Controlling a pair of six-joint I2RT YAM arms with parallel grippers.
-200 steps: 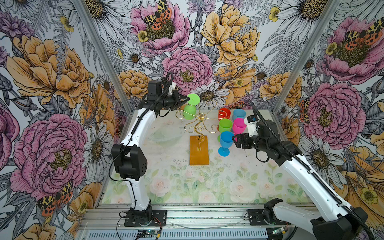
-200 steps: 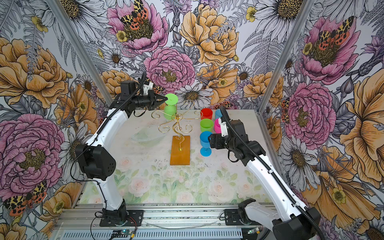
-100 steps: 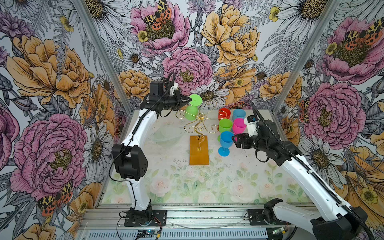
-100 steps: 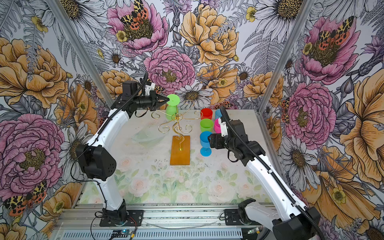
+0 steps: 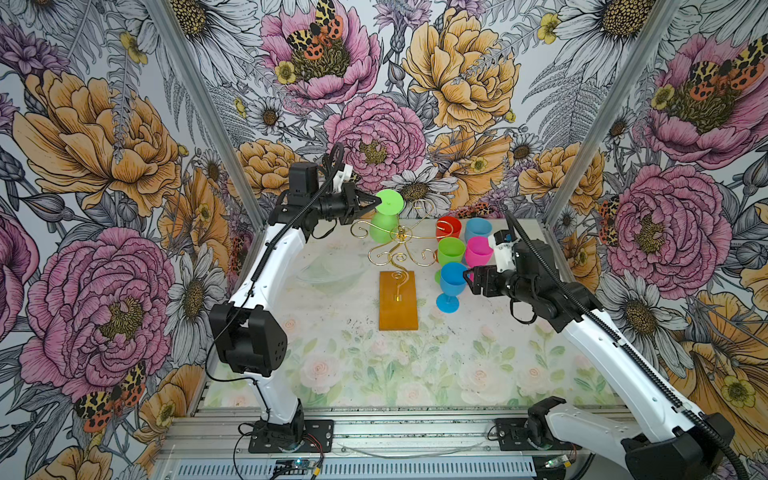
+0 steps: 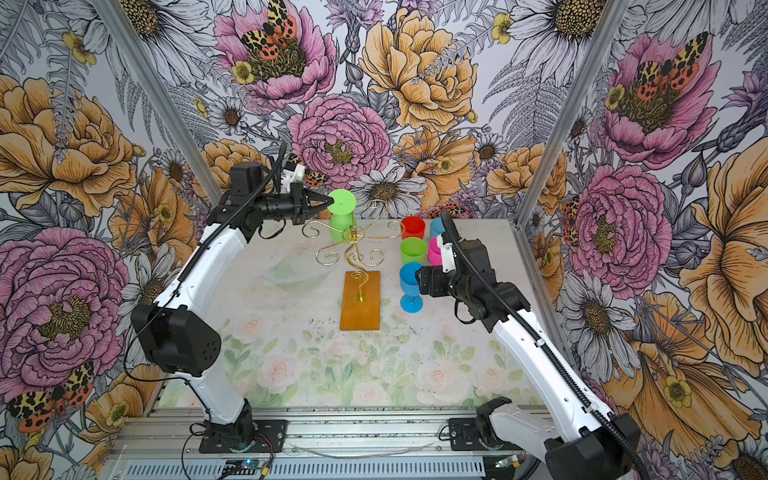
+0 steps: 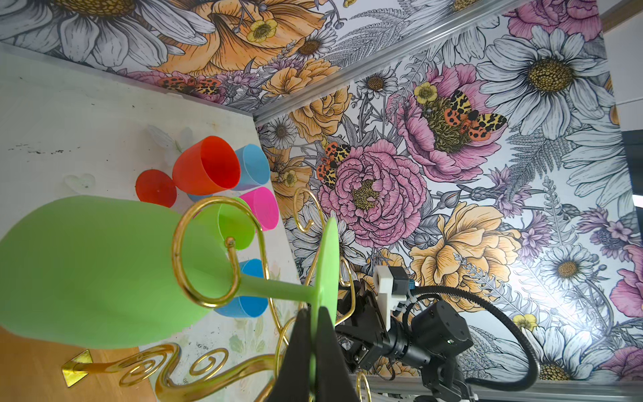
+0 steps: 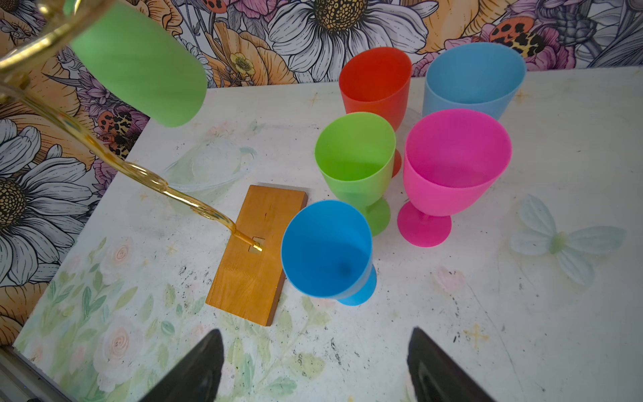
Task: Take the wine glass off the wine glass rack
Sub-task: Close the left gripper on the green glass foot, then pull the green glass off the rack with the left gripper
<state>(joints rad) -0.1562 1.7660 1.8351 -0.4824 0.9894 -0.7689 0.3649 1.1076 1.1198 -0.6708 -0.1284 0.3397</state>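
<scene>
Barely anything has shifted this past second: my left gripper (image 7: 315, 334) stays clamped on the foot of the green wine glass (image 7: 87, 271), which hangs bowl-down at the far-left arm of the wine glass rack (image 5: 398, 301), its stem seemingly still inside the gold curl. So it isn't free yet. My right gripper (image 8: 315, 330) waits right of the rack, jaws apart, empty.

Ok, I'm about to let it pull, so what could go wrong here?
The left gripper pinches only the thin foot edge of the upside-down green plastic wine glass, so the glass may slip or swing. Its stem sits inside a curled arm of the gold wire rack; a wrong pull could drag or tip the rack. The open right gripper is near the bright blue plastic glass and might knock it.
</scene>
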